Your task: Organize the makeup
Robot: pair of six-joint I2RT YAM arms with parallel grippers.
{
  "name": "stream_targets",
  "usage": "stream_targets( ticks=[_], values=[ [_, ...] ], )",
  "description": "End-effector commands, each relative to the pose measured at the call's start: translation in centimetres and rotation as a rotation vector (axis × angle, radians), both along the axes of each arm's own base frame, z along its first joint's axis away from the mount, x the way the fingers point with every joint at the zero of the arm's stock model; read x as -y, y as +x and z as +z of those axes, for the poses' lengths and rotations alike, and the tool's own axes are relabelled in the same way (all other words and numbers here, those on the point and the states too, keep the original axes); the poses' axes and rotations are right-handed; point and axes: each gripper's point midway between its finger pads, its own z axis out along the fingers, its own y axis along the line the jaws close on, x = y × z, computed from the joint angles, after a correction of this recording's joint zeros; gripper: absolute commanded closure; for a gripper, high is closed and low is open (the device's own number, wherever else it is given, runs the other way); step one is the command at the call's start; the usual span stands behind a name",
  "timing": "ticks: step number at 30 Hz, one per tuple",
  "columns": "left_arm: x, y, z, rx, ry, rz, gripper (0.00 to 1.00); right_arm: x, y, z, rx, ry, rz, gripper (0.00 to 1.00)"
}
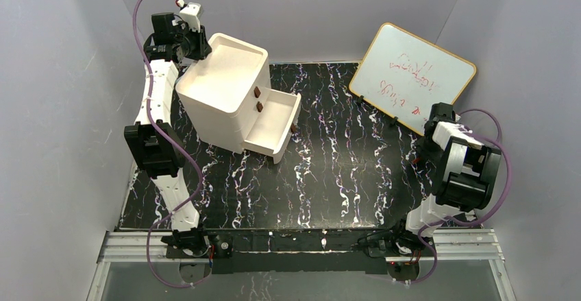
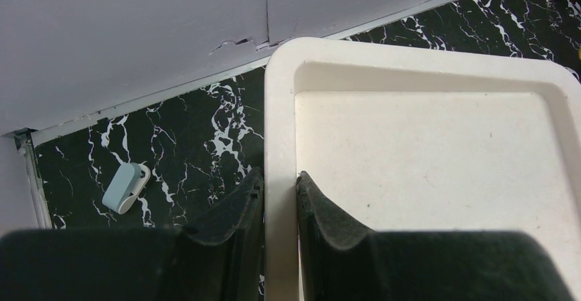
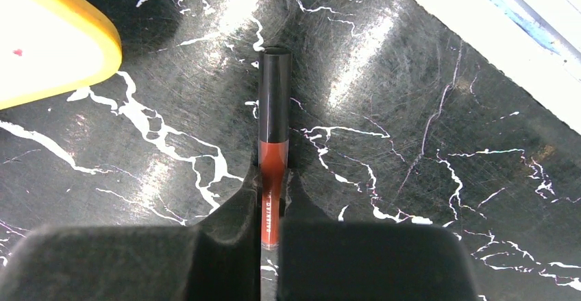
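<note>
Black marbled table [image 1: 342, 177], and hardly any makeup on show: the right hand [image 3: 273, 201] pinches a red lip-gloss tube [image 3: 274, 102] down by the yellow-framed whiteboard [image 3: 48, 40], well apart from the cream drawer box [image 1: 226, 95]. Its pulled-out bottom drawer [image 1: 270, 133] looks empty, so I'd say sorting has barely begun. Over there the left hand [image 2: 279, 198] is clamped on the box's top rim; the shut drawers hide their contents, and from above the right hand hides most of its tube.

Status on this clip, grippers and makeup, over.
Left gripper shut on cream drawer box rim. Right gripper shut on red lip gloss tube. Bottom drawer open. Nothing seen between tube and drawer.
</note>
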Motion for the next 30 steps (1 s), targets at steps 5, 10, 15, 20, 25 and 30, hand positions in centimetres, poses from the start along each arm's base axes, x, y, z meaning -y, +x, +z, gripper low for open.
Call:
stream_targets(
  ticks=[5, 10, 15, 20, 25, 30],
  values=[
    [1.8, -5.9, -10.0, -0.420, -0.018, -0.028, 1.00, -4.0, -2.4, 0.2, -0.018, 0.093, 0.049, 0.99],
    [2.0, -5.6, -9.7, -0.421, -0.036, -0.033, 1.00, -9.3, -1.5, 5.5, 0.074, 0.079, 0.199, 0.99],
    [2.1, -5.7, -9.0, -0.410, -0.039, -0.029, 1.00, -17.0, 0.0, 11.3, 0.168, 0.055, 0.380, 0.99],
    [2.4, -5.4, -8.3, -0.410, -0.069, -0.025, 1.00, -25.1, 4.8, 18.1, 0.340, -0.033, 0.574, 0.99],
    [3.0, -5.7, -7.0, -0.398, -0.092, -0.038, 1.00, -34.0, 9.3, 21.3, 0.483, 0.003, 0.717, 0.99],
    [2.8, -6.1, -6.2, -0.385, -0.079, -0.021, 1.00, -41.8, 12.0, 20.8, 0.528, 0.066, 0.819, 0.99]
  ],
)
